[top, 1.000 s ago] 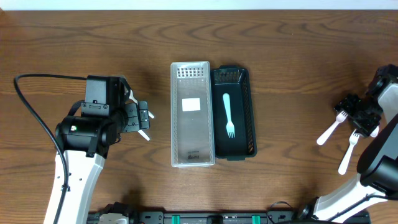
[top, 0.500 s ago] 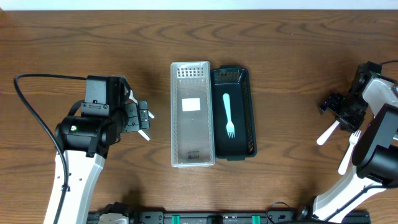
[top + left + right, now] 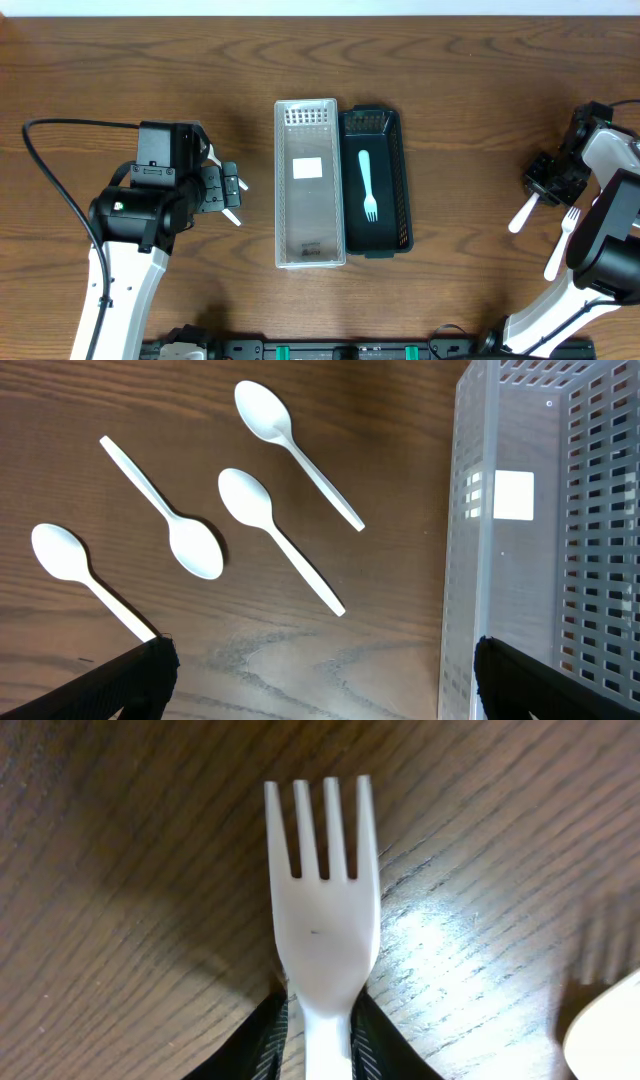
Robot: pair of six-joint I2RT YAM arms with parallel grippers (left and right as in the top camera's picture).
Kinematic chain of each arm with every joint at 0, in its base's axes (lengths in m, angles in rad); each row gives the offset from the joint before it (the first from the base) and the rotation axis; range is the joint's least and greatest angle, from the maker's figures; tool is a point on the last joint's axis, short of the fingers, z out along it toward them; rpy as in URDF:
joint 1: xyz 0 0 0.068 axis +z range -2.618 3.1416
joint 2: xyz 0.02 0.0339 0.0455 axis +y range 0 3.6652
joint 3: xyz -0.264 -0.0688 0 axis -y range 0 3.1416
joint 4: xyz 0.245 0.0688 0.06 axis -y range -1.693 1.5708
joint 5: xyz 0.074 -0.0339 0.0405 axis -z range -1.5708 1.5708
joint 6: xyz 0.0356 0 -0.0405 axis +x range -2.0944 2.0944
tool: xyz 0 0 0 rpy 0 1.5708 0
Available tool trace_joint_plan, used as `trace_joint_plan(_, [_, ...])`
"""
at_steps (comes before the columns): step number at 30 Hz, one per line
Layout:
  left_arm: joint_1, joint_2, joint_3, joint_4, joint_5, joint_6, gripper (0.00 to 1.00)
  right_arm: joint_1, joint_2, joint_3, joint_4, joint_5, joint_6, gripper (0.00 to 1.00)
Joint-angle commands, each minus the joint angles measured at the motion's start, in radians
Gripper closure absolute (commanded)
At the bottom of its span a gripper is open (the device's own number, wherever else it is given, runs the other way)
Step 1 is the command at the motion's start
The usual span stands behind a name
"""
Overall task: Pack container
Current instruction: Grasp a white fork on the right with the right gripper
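A clear slotted basket (image 3: 310, 215) and a dark green basket (image 3: 405, 180) stand side by side mid-table. A light blue fork (image 3: 367, 185) lies in the green one. At the far right my right gripper (image 3: 546, 182) is shut on a white fork (image 3: 522, 214) that lies on the wood. In the right wrist view its jaws press both sides of the fork's (image 3: 322, 920) neck, tines pointing away. My left gripper (image 3: 232, 195) stands open left of the clear basket (image 3: 560, 540), above several white spoons (image 3: 245, 497), with bare wood between its fingers.
A second white fork (image 3: 561, 243) lies just right of the gripped one; its edge (image 3: 605, 1035) shows at the corner of the right wrist view. The left arm's black cable (image 3: 55, 190) loops over the table's left side.
The right arm swung to the upper fork and its jaws closed onto the neck. The left arm has stayed still.
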Motion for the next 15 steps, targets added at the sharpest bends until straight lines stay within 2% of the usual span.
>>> trace_joint_plan(1, [0.003,0.0,0.002,-0.002,0.002,-0.005,0.04,0.008,0.018,-0.032,0.002,0.008,0.0,0.77])
trace_joint_plan(4, [0.003,0.0,0.002,-0.002,0.002,-0.005,0.04,0.008,0.018,-0.032,-0.001,0.008,0.0,0.83])
trace_joint_plan(8, [0.003,0.0,0.002,-0.002,0.002,-0.005,0.04,0.011,0.013,-0.026,-0.01,0.007,0.008,0.98])
trace_joint_plan(15, [0.003,0.0,0.002,-0.002,0.002,-0.005,0.04,0.079,-0.132,0.06,-0.087,0.006,-0.003,0.99])
